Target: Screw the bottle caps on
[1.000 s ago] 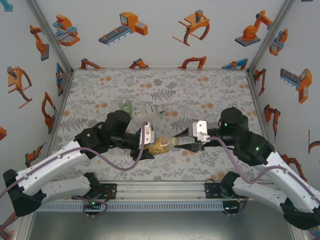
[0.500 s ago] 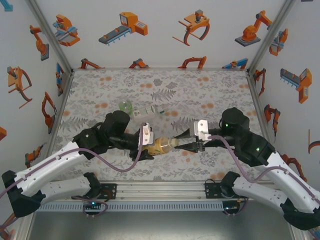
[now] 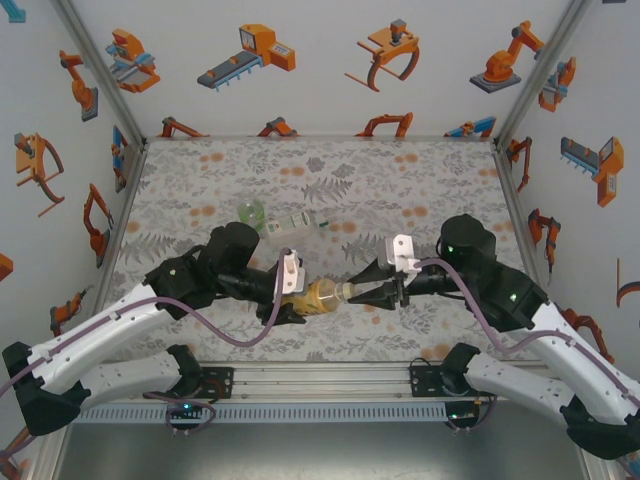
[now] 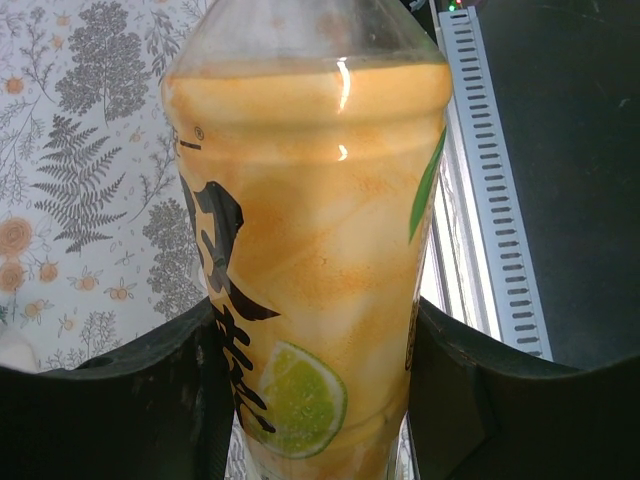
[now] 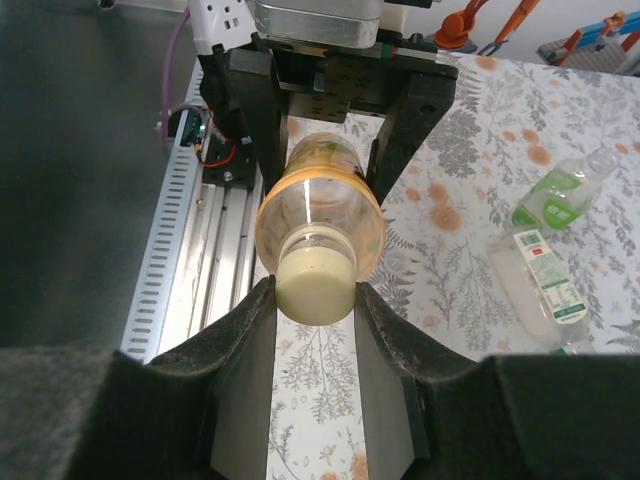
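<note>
Grey fern-print tabletop [image 3: 420, 190], robot-sticker walls [image 3: 320, 100]

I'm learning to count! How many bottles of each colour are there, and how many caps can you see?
Amber bottle: 1
Clear bottle: 1
Green bottle: 1
Caps: 2
Total: 5

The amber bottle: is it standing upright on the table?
No, the left gripper holds the amber bottle sideways, with its cap in the right gripper.
</note>
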